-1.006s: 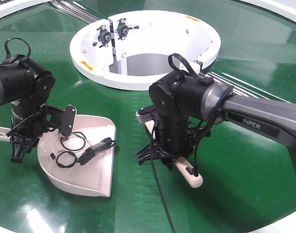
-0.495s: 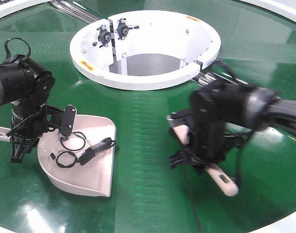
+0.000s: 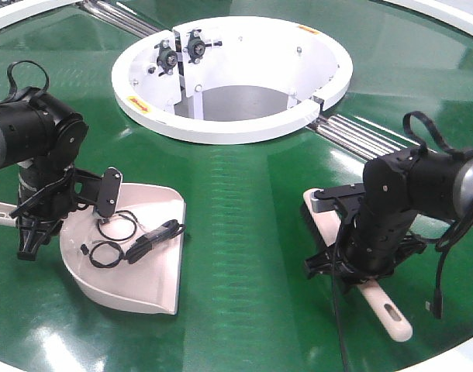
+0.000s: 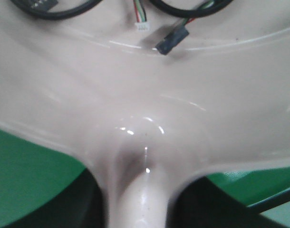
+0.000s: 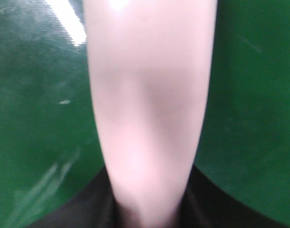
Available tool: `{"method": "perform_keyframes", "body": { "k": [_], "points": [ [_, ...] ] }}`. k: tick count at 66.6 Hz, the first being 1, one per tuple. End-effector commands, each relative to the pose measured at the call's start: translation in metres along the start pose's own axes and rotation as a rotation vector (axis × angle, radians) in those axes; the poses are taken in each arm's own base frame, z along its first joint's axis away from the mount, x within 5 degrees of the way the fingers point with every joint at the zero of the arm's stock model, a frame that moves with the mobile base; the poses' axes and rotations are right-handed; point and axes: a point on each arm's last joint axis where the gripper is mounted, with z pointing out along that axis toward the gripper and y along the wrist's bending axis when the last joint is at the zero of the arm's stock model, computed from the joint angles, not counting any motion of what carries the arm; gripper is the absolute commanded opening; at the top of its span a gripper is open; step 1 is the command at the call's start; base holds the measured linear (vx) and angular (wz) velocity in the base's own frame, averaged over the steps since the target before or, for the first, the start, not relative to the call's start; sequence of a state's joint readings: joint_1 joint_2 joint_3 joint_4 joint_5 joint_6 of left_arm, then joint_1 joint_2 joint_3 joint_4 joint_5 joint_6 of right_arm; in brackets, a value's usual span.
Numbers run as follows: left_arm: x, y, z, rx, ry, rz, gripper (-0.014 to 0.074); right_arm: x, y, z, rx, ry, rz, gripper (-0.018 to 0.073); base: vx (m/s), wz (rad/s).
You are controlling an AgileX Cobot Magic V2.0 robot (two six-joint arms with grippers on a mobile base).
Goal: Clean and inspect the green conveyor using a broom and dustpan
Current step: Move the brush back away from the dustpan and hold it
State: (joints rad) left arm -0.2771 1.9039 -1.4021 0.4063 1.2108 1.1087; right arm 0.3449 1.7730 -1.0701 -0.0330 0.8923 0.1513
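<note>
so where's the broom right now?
Front view, right side: the broom sits in the right gripper, low over the green conveyor, nearer the camera than the white hub and right of the dustpan.

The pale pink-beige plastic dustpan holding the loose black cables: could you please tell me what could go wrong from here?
1. The black coiled cables lie loose in the pale pink-beige plastic dustpan, reaching toward its open mouth. If the left gripper tilts it, they could slide onto the glossy dark-green conveyor.
2. The right gripper holds the slim pink-beige broom near the silver roller strips. Its head might catch on them.
</note>
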Motion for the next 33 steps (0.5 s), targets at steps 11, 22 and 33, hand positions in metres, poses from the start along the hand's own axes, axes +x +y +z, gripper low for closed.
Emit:
{"method": "perform_keyframes", "body": {
  "k": [11, 22, 33],
  "points": [
    [0.0113, -0.0011, -0.0260, -0.063, -0.003, -0.035, -0.0006, -0.0045, 0.0002, -0.0180, -0.023, -0.098, -0.005, 0.0018, 0.00, 0.00],
    [0.0113, -0.0011, -0.0260, -0.063, -0.003, -0.035, -0.0006, -0.0026, -0.0001, -0.0178, -0.020, -0.077, -0.005, 0.0020, 0.00, 0.00],
    [0.0113, -0.0011, -0.0260, -0.063, -0.003, -0.035, -0.0006, -0.0007, -0.0006, -0.0177, -0.014, -0.056, -0.007, 0.0020, 0.00, 0.00]
  ]
}}
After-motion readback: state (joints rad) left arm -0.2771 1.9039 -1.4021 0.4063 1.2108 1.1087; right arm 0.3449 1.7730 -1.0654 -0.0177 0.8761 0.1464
